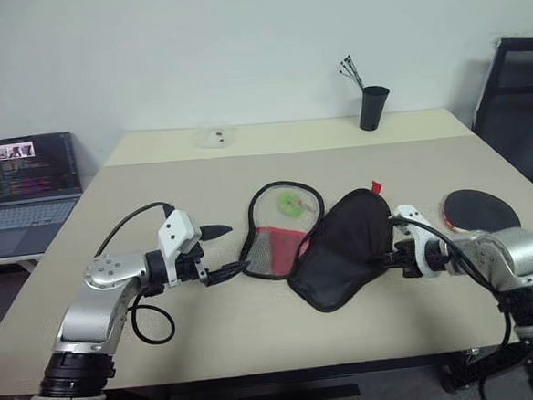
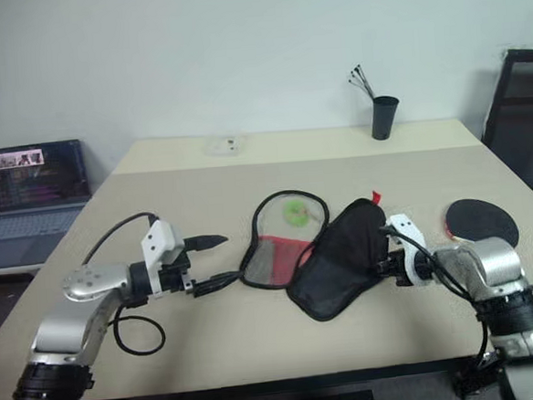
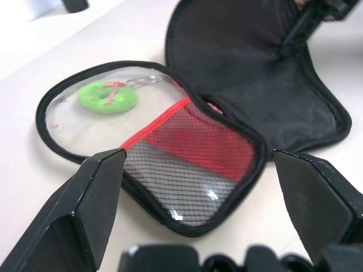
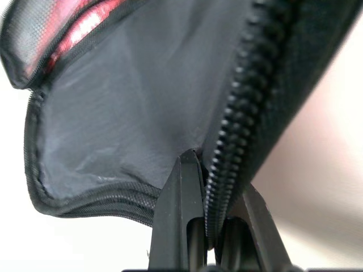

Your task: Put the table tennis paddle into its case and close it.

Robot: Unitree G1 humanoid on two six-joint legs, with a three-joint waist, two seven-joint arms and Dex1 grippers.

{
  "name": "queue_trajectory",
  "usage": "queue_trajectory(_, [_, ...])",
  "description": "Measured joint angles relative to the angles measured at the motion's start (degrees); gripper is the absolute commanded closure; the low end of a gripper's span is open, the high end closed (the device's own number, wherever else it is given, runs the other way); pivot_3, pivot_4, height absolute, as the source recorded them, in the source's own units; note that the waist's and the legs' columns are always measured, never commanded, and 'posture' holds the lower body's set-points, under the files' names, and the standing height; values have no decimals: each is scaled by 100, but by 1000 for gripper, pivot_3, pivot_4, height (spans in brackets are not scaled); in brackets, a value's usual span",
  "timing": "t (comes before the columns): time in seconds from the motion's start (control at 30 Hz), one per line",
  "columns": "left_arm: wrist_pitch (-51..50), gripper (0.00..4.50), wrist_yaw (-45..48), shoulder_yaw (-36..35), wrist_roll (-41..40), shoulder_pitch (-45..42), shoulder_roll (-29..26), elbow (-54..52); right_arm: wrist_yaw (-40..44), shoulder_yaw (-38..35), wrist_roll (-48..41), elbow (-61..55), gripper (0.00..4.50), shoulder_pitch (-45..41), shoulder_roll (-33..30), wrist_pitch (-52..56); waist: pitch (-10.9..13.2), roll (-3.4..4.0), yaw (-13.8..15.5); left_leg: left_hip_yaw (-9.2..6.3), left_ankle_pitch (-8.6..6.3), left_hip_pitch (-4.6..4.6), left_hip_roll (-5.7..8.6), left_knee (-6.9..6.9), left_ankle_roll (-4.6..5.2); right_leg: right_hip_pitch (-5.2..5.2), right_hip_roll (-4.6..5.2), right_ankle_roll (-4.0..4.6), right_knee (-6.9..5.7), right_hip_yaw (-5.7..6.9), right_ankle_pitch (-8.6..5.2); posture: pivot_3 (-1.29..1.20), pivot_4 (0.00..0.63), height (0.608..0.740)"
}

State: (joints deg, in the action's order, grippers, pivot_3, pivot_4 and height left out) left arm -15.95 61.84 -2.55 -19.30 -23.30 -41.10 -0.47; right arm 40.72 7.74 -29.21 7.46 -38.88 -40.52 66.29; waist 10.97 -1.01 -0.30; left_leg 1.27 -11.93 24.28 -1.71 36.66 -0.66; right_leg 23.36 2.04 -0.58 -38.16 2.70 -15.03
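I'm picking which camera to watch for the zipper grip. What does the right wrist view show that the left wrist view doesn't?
Right wrist view: the right gripper shut on the zipper rim of the case's black flap.
Left wrist view: the open left gripper before the mesh pocket and a green ring in the clear half.
Both: the case, lying open.

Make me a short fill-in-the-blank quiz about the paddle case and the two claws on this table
1. The case lies ____, its two halves spread on the table.
2. The right claw is shut on the case's ____ edge.
3. The left claw is ____ and holds nothing.
4. The table tennis paddle lies on the robot's ____ side of the case.

Missing words: open; zipper; open; right
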Motion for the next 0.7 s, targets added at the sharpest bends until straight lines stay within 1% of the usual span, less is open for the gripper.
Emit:
queue_trajectory(0.03, [-22, 0, -8, 12, 0, 8, 6, -12, 293, 317, 242, 421, 4434, -292, -76, -344, 1, 0, -21, 14, 0, -8, 1, 1, 0, 0, -7, 1, -1, -11, 5, 0, 150, 740])
queue_trajectory(0.17, [-93, 0, -27, 58, -2, 33, 40, -174, 955, 887, 1025, 1617, 4434, -1094, -60, -1437, 1, -1, -20, 38, 0, -9, -4, -1, 0, 9, -15, 1, -2, -30, 9, 0, 150, 740])
queue_trajectory(0.27, [-116, 0, -95, 80, 0, 52, 95, -218, 1200, 1120, 1556, 2617, 4434, -1741, 303, -2287, 1, -2, -39, 42, 0, -9, -5, -2, 0, 18, -18, -2, -4, -48, 12, 0, 150, 740])
queue_trajectory(0.4, [-122, 0, -129, 113, 2, 61, 123, -252, 1358, 1168, 2016, 3606, 4434, -2310, 808, -2999, 2, -2, -41, 44, 0, -5, -15, -2, 0, 20, -16, 3, -2, -48, 15, 0, 150, 740])
queue_trajectory(0.43, [-124, 0, -133, 114, 2, 62, 124, -254, 1404, 1162, 2125, 3838, 4434, -2417, 897, -3130, 2, -2, -38, 44, 0, -5, -20, -2, 0, 20, -14, 25, -2, -48, 28, 0, 150, 740])
queue_trajectory(0.6, [-117, 0, -133, 123, 12, 52, 139, -255, 1361, 1055, 2410, 4677, 4434, -2605, 1135, -3575, 2, -2, -24, 50, 0, -5, -12, -1, 0, 20, -3, 25, -1, -53, 30, 0, 150, 740])
queue_trajectory(0.63, [-111, 0, -132, 138, 18, 44, 142, -255, 1291, 990, 2451, 4807, 4007, -2614, 1177, -3651, 2, -2, -23, 50, 0, -5, -12, 0, 0, 20, -3, 24, -1, -54, 31, 0, 150, 740])
queue_trajectory(0.67, [-104, 0, -128, 171, 23, 27, 147, -252, 1226, 928, 2489, 4899, 3855, -2619, 1189, -3722, 2, -2, -21, 50, 0, -5, -11, 0, 0, 20, -2, 24, -2, -54, 32, 0, 150, 740])
queue_trajectory(0.7, [-93, 0, -122, 208, 29, 14, 155, -244, 1150, 891, 2544, 4967, 3457, -2635, 1189, -3779, 2, -2, -19, 51, 0, -5, -10, 0, 0, 20, -1, 23, -3, -55, 32, 0, 150, 740])
